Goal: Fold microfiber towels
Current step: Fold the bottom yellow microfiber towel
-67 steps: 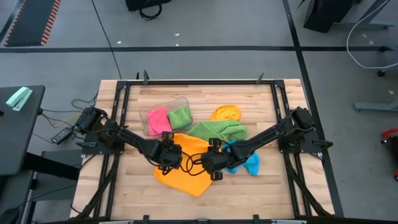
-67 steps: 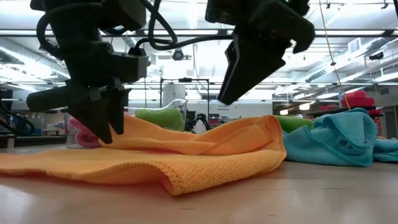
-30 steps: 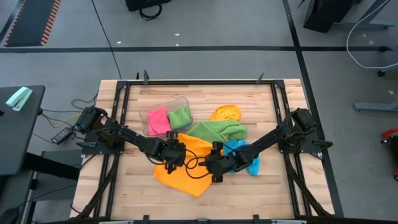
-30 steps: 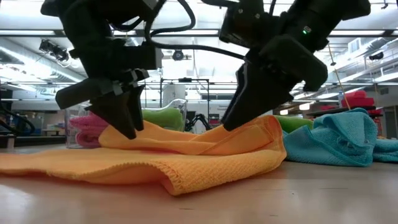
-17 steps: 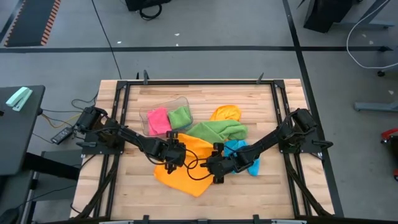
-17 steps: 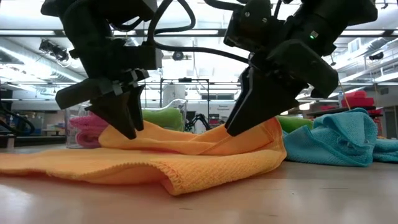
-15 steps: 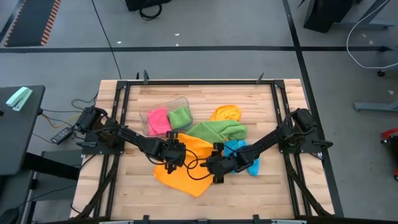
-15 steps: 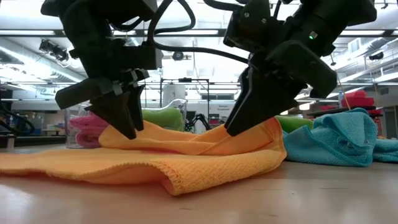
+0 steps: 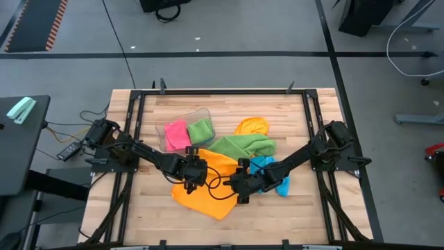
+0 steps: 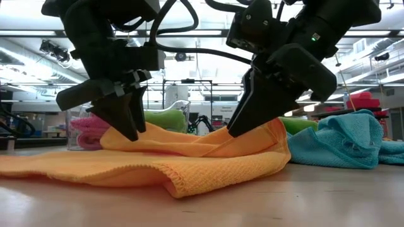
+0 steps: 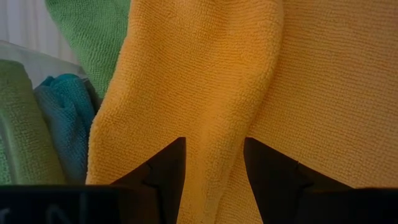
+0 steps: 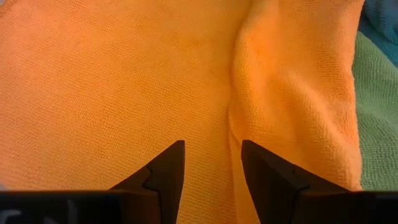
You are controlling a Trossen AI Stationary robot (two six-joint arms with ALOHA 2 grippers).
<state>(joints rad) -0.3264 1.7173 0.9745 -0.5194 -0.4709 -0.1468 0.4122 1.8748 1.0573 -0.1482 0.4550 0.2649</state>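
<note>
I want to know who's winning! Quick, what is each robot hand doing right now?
Left hand: part open over a raised fold of the orange towel.
Right hand: fingers around another orange fold; grip cannot be told.

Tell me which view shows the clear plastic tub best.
The high view: the clear plastic tub shows whole from above, with a pink towel and a green towel inside. The low view catches only part of it behind the left gripper. Neither wrist view clearly shows it.

A robotics lab: a slatted wooden worktable stood on grey concrete floor beneath rows of ceiling striplights.
</note>
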